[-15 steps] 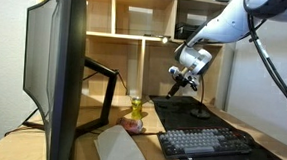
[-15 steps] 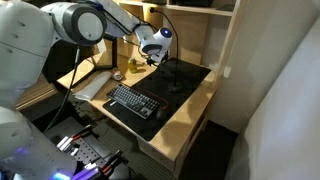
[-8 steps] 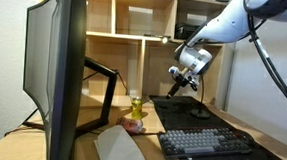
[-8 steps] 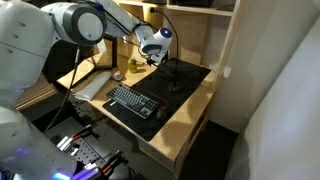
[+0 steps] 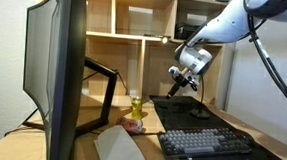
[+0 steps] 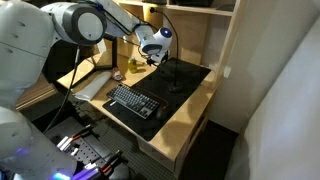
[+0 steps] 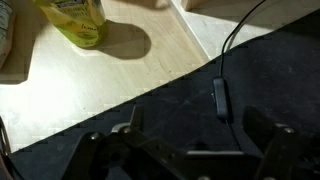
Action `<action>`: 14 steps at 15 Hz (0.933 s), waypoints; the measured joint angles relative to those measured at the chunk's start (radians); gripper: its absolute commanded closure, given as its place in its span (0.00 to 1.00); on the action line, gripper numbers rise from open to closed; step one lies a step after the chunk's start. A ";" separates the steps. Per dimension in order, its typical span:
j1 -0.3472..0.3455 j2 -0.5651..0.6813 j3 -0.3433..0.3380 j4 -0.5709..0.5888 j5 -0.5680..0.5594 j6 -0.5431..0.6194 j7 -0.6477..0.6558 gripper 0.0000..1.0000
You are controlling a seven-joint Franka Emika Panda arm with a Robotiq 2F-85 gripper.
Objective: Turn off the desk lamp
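Note:
The desk lamp's small dark base (image 5: 200, 114) stands on the black desk mat, with its thin stem rising behind my gripper. A bright glow shows under the shelf (image 5: 166, 38), so the lamp looks lit. My gripper (image 5: 180, 82) hangs above the mat, just beside the stem, also seen in an exterior view (image 6: 152, 56). In the wrist view my gripper (image 7: 196, 150) is open and empty over the mat. A thin cable with an inline switch (image 7: 220, 98) lies on the mat just ahead of the fingers.
A black keyboard (image 5: 205, 144) lies on the mat (image 6: 185, 80). A yellow bottle (image 5: 135, 112) stands on the wooden desk, also in the wrist view (image 7: 78, 20). A large monitor (image 5: 59, 65) and its black angular arm (image 5: 105, 80) stand beside it. Wooden shelves (image 5: 136, 35) rise behind.

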 measured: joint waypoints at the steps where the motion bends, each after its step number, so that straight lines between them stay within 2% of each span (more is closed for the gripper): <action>1: 0.001 0.004 0.000 0.000 -0.002 0.019 0.005 0.00; 6: -0.005 0.105 0.025 0.072 -0.002 0.152 0.014 0.00; 14: -0.020 0.146 0.045 0.136 -0.003 0.145 0.014 0.00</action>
